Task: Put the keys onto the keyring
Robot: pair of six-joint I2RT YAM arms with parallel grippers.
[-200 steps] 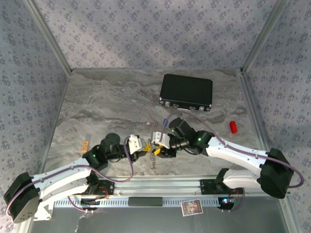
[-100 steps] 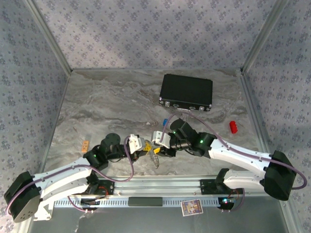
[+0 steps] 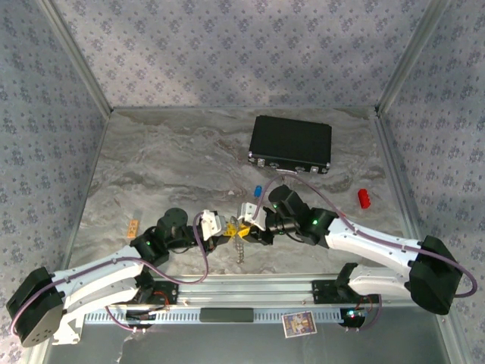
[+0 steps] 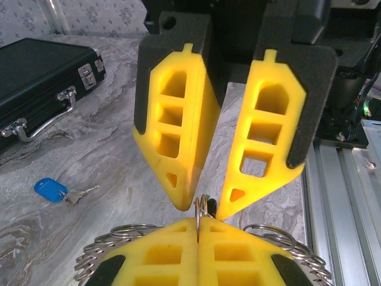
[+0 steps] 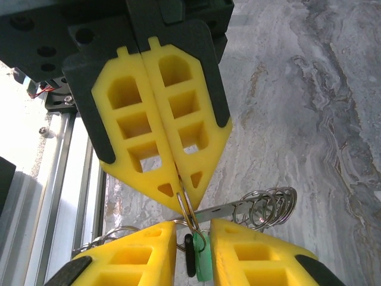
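Top view, centre of frame: both arms meet just above the rail, tips nearly touching. The left gripper (image 3: 220, 228) has its yellow pads pressed together on a thin wire loop of the grey-silver beaded metal keyring (image 4: 199, 213). In the left wrist view, the ring's coiled rim fans out to either side of the pads along the bottom edge. In the top view, the rest of the ring dangles as a short chain-like strand just below the two tools. The right gripper (image 5: 194, 226) stands with its jaws spread. The small green-headed key (image 5: 203, 263) sits in the gap between them at the bottom centre of the right wrist view, beside a dark piece. It lies against one pad with a sliver of space on the other side, and I cannot tell whether there is a firm hold. The pinched loop runs down into that same gap. The small blue-headed key (image 4: 49, 189) lies flat on the grey marbled tabletop (image 3: 167, 167), lower left in the left wrist view and well apart from the ring. The black rectangular case (image 3: 291, 144) lies upper centre-right in the top view, and a small red object (image 3: 363, 198) is at the right, beyond the right arm.
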